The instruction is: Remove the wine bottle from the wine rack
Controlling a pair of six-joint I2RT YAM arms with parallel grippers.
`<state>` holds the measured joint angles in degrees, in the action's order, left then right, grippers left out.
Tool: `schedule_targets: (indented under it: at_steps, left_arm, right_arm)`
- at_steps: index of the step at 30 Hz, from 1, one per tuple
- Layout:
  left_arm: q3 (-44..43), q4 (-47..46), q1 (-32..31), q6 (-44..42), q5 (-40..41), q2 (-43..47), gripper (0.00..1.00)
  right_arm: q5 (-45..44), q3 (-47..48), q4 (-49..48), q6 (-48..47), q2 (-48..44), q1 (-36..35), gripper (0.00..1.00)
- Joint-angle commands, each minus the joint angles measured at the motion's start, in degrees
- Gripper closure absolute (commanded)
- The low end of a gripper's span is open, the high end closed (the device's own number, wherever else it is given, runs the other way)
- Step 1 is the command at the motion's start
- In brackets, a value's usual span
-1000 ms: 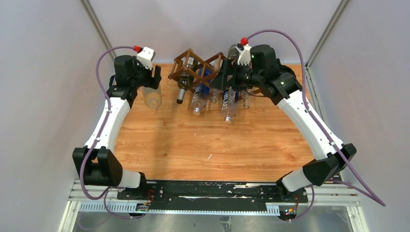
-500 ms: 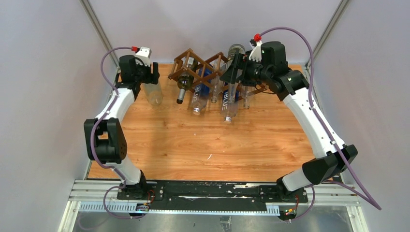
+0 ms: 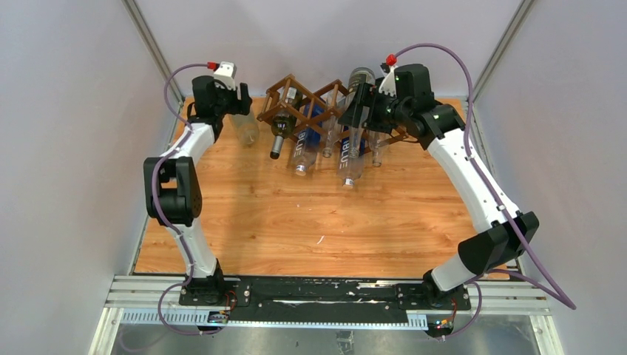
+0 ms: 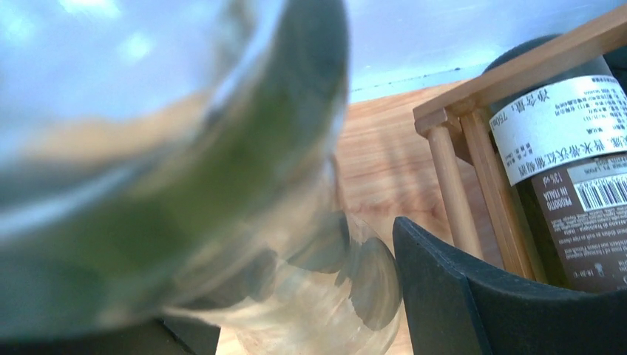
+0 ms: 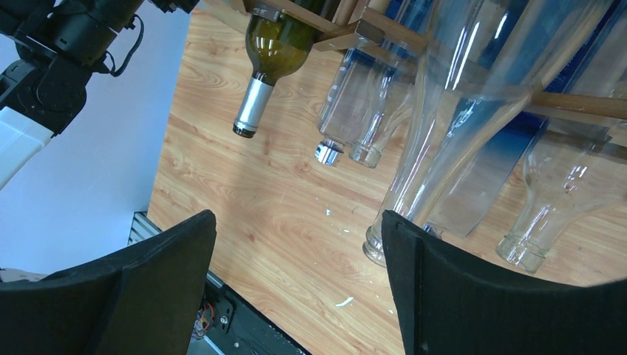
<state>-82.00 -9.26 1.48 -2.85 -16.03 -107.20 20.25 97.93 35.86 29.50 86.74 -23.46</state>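
1. Standing at the far edge of the desk (image 3: 310,214), the wine rack (image 3: 279,84) carries the wine bottle (image 3: 279,124) in its left cell. The bottle is dark green with a pale label, and its silver-capped neck slants down toward the near side.
2. The left claw (image 3: 238,111) is just left of the rack, clamped on a clear glass bottle (image 3: 247,132) held roughly upright. Whether the bottle's base touches the desk cannot be told.
3. In the left wrist view the glass fills the space beside one dark finger (image 4: 473,296), with the rack's end slats and the labelled wine bottle just beyond it.
4. The right claw (image 3: 355,111) sits at the rack's right part, jaws apart and gripping nothing.
5. Its wrist view shows several other clear bottles (image 5: 347,111) in the rack beyond the fingers, their necks sloping toward the desk.
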Motion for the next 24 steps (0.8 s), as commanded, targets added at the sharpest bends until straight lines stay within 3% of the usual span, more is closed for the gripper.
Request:
schedule_targets:
  at_steps: [1, 20, 24]
  left_arm:
    - [-6.1, -11.7, -0.8, -1.8, -1.4, -0.5, 1.0]
    - [-7.9, -15.5, -3.3, -5.4, -0.3, -5.9, 1.0]
    - [-6.7, -15.5, -3.3, -7.1, 0.2, -5.1, 0.9]
  right_arm:
    - [-1.4, -0.6, 0.8, 0.1, 0.5, 0.9, 0.14]
    - [-4.4, -2.9, 1.1, -0.4, -1.2, 1.9, 0.13]
    - [-5.6, -3.1, 1.9, -0.9, -1.4, 1.9, 0.1]
